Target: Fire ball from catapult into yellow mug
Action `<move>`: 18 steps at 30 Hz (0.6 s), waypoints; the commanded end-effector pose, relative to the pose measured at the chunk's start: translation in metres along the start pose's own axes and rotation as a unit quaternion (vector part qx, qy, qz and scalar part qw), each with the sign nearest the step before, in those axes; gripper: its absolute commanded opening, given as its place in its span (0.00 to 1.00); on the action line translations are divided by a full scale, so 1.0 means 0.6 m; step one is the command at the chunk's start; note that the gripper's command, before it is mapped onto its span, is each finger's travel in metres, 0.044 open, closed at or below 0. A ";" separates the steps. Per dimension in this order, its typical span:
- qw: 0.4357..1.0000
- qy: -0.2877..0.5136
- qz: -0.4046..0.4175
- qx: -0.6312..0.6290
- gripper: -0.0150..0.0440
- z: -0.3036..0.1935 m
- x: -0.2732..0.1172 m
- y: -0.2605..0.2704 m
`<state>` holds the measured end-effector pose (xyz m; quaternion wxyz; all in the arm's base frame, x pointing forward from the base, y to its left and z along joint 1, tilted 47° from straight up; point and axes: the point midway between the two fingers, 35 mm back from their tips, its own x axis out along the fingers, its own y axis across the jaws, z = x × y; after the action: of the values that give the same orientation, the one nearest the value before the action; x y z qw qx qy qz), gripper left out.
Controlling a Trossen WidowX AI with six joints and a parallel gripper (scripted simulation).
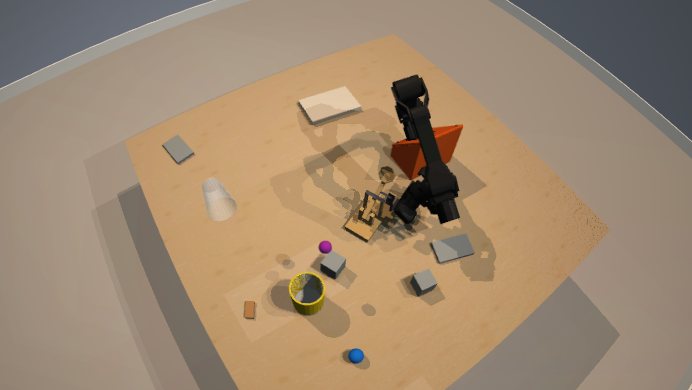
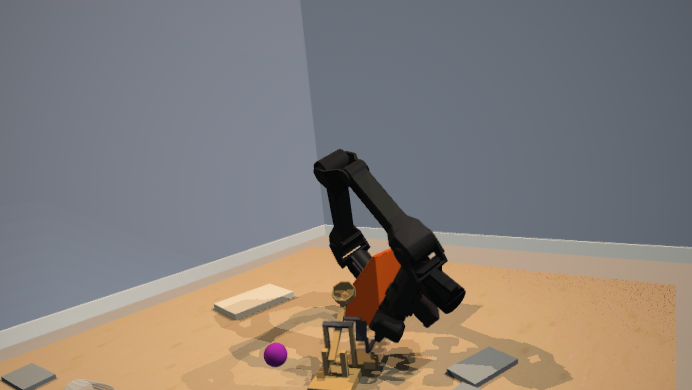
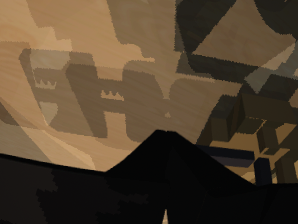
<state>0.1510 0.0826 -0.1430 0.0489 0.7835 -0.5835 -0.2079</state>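
The purple ball is in the air between the catapult and the mug, with faint round shadows apart from it. The wooden catapult stands mid-table, its throwing arm up and its cup empty. Part of its dark blue bar shows in the wrist view. The yellow mug stands upright and open, with no ball seen inside. My gripper is shut and empty, low beside the catapult on the side away from the ball. Its fingertips are hard to make out in the top view.
Two grey cubes stand near the mug and the front right. A blue ball lies in front. A grey slab lies right of the catapult. An orange wedge stands behind my arm; a white cone is left.
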 end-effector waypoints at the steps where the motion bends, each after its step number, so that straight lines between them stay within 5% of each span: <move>1: 1.000 -0.009 -0.012 0.010 0.25 -0.001 -0.103 -0.010; 5: 1.000 -0.010 -0.012 0.012 0.25 -0.012 -0.185 0.005; 9: 1.000 -0.010 -0.012 0.013 0.25 -0.014 -0.198 0.009; 10: 1.000 -0.007 -0.013 0.007 0.30 -0.005 -0.159 -0.001; 18: 0.995 -0.067 -0.025 0.074 0.65 0.000 -0.176 -0.047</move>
<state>0.1382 0.1774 -0.1204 0.0010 0.7860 -0.5797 -0.2148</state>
